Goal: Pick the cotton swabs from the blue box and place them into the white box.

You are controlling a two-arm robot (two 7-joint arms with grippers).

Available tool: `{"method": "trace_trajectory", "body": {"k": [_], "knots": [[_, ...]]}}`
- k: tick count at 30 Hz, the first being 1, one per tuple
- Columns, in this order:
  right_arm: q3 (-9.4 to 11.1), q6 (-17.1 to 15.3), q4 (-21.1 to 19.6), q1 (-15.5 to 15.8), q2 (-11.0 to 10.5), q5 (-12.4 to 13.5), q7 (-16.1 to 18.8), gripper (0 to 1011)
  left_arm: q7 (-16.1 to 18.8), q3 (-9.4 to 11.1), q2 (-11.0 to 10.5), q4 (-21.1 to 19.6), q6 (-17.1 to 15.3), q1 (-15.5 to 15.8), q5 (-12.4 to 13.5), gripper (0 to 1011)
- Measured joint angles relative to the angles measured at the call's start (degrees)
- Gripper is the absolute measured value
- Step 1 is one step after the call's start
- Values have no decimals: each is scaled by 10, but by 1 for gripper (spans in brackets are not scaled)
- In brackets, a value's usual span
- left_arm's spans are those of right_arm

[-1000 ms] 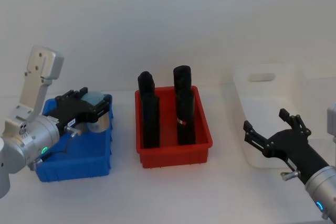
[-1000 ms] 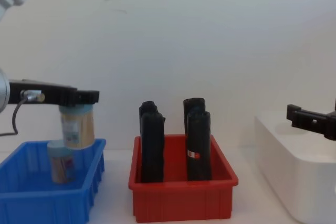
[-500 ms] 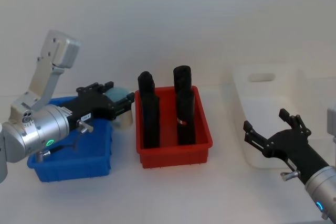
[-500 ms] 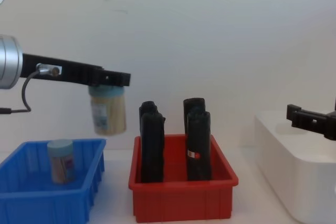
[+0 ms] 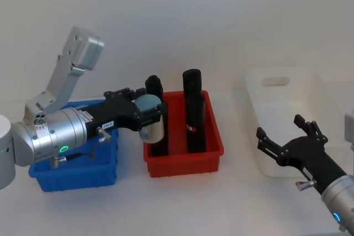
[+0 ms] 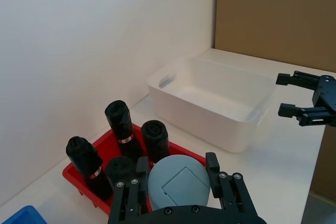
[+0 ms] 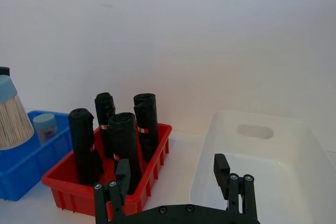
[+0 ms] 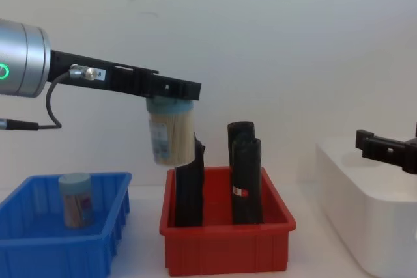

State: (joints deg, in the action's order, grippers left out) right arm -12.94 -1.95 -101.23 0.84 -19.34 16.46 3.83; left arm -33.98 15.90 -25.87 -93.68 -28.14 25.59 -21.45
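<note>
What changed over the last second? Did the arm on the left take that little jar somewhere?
The left tool, shut on a cotton swab jar, lifted it out of the blue box and carried it to the robot's right; it now hangs over the red bin's left edge. The other jar in the blue box, the black blocks, and the open right tool by the white box stayed put.

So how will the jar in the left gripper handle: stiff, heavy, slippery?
Probably stiff: the jar shows no dent in the left gripper. Likely light, since it hangs from a grip at the lid alone. Being round, it would probably roll if laid down. Right gripper idles by the white box.
</note>
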Motion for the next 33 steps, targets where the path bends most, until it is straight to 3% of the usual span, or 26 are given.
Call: {"method": "trace_trajectory", "body": {"k": [20, 33], "knots": [[0, 2, 2, -2, -1, -1, 13, 1001, -30, 6, 3, -4, -6, 6, 2, 659], [-3, 8, 21, -24, -1, -8, 95, 1001, -35, 7, 3, -5, -7, 7, 2, 659]]}}
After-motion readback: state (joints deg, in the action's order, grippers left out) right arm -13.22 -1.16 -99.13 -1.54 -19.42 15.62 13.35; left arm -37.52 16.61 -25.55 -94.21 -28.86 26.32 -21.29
